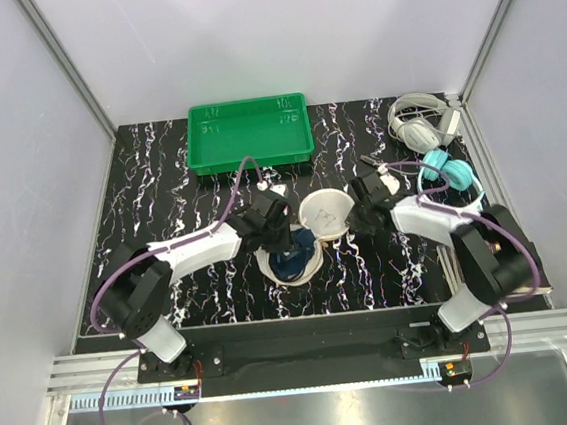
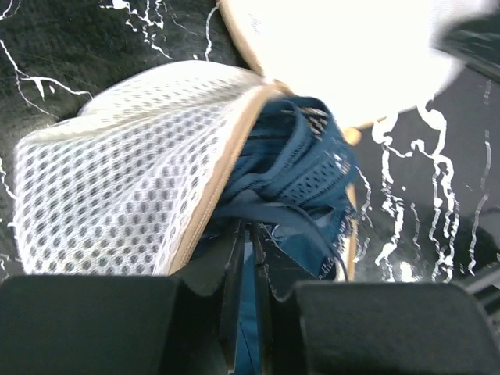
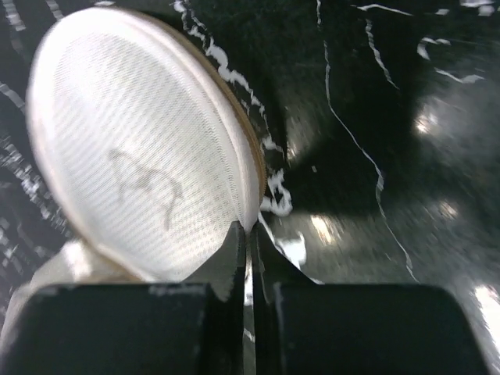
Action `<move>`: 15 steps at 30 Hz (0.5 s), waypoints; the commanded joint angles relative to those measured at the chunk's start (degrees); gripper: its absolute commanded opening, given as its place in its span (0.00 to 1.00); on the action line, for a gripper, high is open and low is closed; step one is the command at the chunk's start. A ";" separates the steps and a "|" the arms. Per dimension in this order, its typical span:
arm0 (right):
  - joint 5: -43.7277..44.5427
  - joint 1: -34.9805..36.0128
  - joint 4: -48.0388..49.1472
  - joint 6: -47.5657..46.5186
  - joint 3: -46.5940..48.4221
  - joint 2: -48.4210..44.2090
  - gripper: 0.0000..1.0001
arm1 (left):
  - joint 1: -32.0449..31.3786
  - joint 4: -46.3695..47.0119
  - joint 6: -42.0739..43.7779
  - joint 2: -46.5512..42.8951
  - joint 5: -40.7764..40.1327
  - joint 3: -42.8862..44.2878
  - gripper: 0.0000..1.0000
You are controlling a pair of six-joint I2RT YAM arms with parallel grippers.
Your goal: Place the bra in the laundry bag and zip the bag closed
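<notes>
Bra between left jaws (pinched), in bag

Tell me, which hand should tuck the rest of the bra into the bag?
Probably left: the left hand pinches the bra at the laundry bag's open mouth; the right hand holds its lid up.

Laundry bag at centre of table, lid flap raised behind opening. Bra in bag. Tray behind. Headphones rear right, 2nd pair just before them.
</notes>
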 commanded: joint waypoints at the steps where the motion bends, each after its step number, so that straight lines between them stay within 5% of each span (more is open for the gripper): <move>1: 2.57 0.13 -0.30 -4.41 -2.56 -13.91 0.00 | 0.28 4.73 1.29 2.36 -2.98 -0.80 0.14; 5: 3.35 3.55 -9.16 -6.45 0.94 -21.94 0.00 | 0.72 6.05 2.25 5.88 -3.07 -1.41 0.11; 15: 10.99 18.41 -22.98 -2.05 12.11 -24.41 0.00 | 0.81 6.77 5.06 4.39 -6.58 -3.00 0.09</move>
